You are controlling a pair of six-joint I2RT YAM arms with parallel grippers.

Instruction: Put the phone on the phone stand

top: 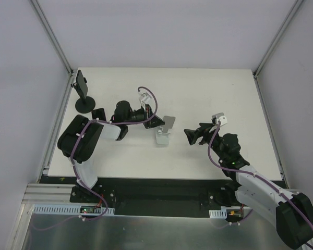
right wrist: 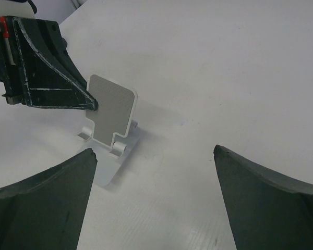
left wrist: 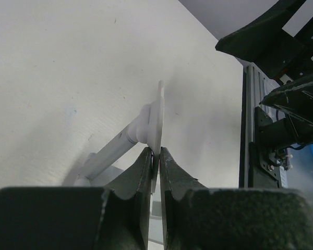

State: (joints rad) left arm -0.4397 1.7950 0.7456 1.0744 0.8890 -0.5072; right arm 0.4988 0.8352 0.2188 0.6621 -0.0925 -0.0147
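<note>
1. Surface (top: 208, 94): white and flat, with pale walls round it. The top view takes in all of it. Each wrist view shows only a patch.
2. Phone stand (top: 166, 131): white and hinged, standing near the middle of the surface between the two arms.
   - The right wrist view shows the stand (right wrist: 112, 112) from the front: a grey-faced back plate tilted over a flat foot.
   - The left wrist view shows the stand (left wrist: 157, 117) edge-on: a thin plate on a jointed strut.
3. Left end effector (top: 159, 123): reaches in from the left.
   - Its own camera shows the left end effector (left wrist: 155, 153) pinched tight on the thin side edge of the stand's plate, with both fingers touching it.
   - In the right wrist view it (right wrist: 52, 78) is a dark wedge whose tip meets the plate's left edge.
   - The grip itself is too small to read from above.
4. Right end effector (top: 189, 136): sits just right of the stand, apart from it and pointing at it. In its own view the right end effector (right wrist: 154, 151) has its fingers (right wrist: 41, 198) spread wide, holding nothing.
5. Phone (top: 81, 83): a dark slab that is probably the phone, seen only in the top view. It stands at the far left corner on a black round-footed holder (top: 85, 105), well apart from the stand.
6. Metal rail (left wrist: 249, 130): seen in the left wrist and top views, at the surface's edge.
</note>
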